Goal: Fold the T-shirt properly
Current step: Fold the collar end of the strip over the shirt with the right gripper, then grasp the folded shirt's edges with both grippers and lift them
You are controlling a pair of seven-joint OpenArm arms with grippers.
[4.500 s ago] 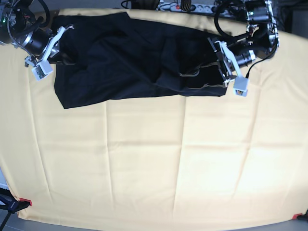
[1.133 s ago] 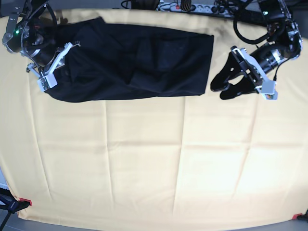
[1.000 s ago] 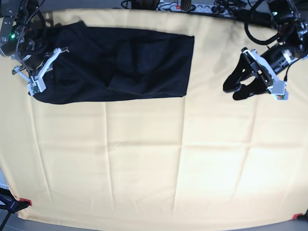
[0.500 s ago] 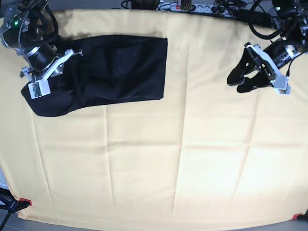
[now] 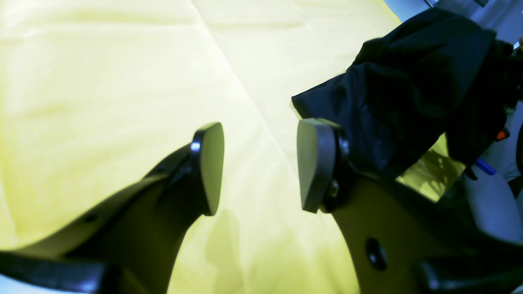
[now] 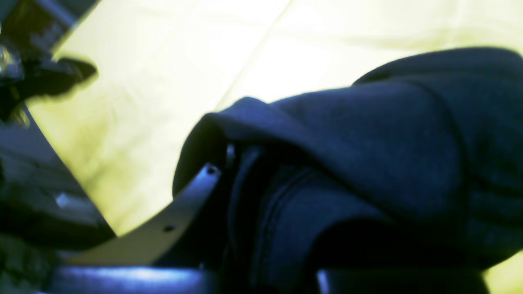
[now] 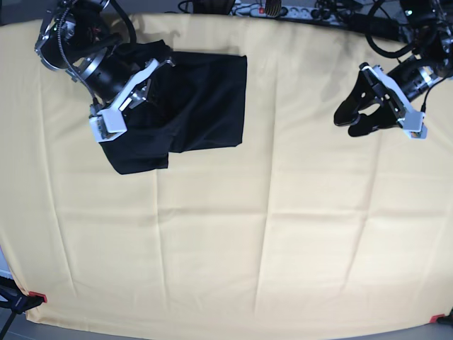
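Two robot arms work over one table covered by a single pale yellow cloth [image 7: 212,234]. The right gripper [image 7: 117,113], at the upper left of the base view, is clamped on a bunched fold of the one T-shirt [image 7: 205,99]; its wrist camera shows dark fabric [image 6: 367,171] wrapped thickly over one pale finger [image 6: 179,216], with a stitched seam running through the folds, and the second finger is hidden by the cloth. The T-shirt is a single plain, very dark garment lying in the upper left part of the table. Most of it forms a flat, roughly rectangular block with a straight right edge, and a narrower flap hangs down toward the camera at its lower left corner, just below the gripper. The left gripper [image 7: 368,113], at the upper right of the base view, is well apart from the shirt and holds nothing; its two dark fingers are spread with bare yellow cloth showing between them. In the left wrist view those two flat pads [image 5: 210,167] face each other across a clear gap, and the bunched shirt [image 5: 408,94] is seen in the distance beyond them. Two small red clamps [image 7: 37,296] show at the near corners of the cloth, one at each side. A tangle of black cables [image 7: 283,10] lies along the far edge of the table.
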